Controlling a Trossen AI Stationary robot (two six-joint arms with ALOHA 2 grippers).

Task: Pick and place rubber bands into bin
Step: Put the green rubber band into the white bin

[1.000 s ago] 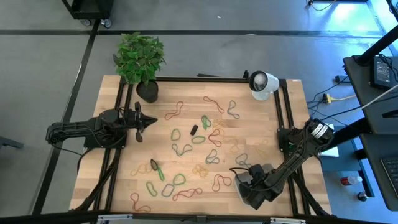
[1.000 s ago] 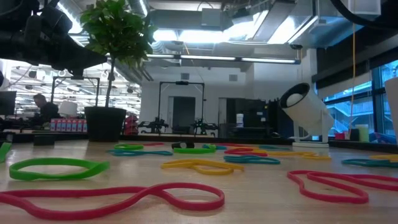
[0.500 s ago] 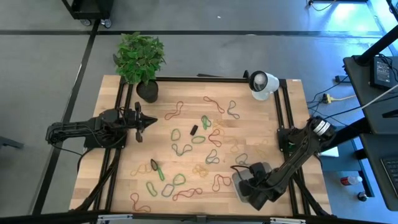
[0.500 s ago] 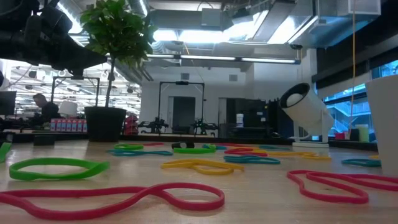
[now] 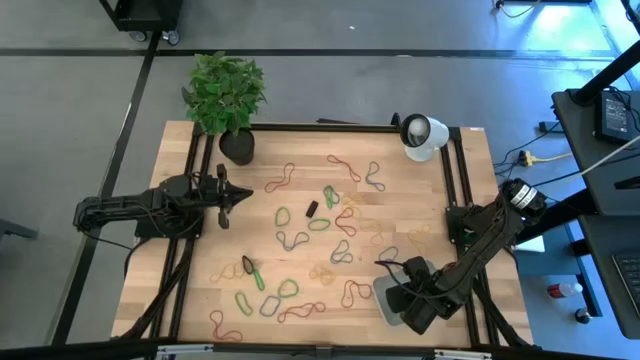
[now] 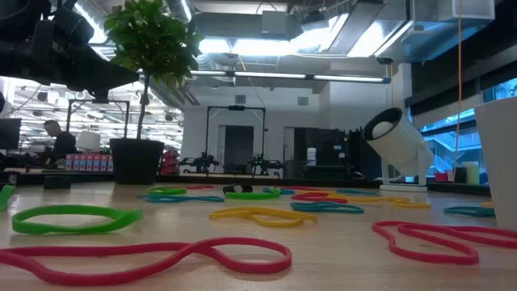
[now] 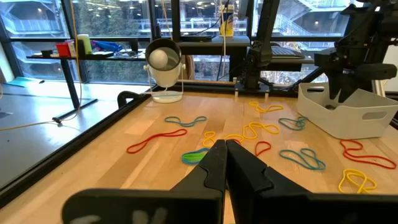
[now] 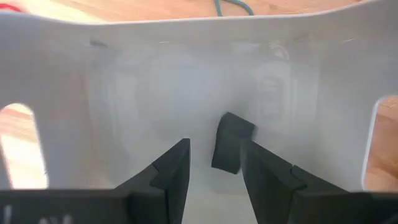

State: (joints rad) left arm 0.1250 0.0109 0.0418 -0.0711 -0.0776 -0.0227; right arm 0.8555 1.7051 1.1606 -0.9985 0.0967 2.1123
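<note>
While I look straight down, my right hand [image 5: 412, 305] hangs over the small opaque pale-grey plastic bin with rounded corners [image 5: 386, 297] at the near right of the pale wooden plank tabletop [image 5: 190, 290]; thin, floppy, twisted rubber bands in green, red, orange and yellow [image 5: 330, 235] lie scattered across the middle, too many to count surely. My left hand [image 5: 240, 195] waits at the left edge.

From table height, a red looped band [image 6: 161, 257] lies nearest, smooth and flat.

Through my left wrist, two dark fingers [image 7: 239, 168] press together, holding nothing.

Through my right wrist, my two fingers [image 8: 270, 177] stand parted, empty, inside the bin's smooth pale-grey wall [image 8: 143, 93], with one small dark piece [image 8: 231, 143] between them.
</note>
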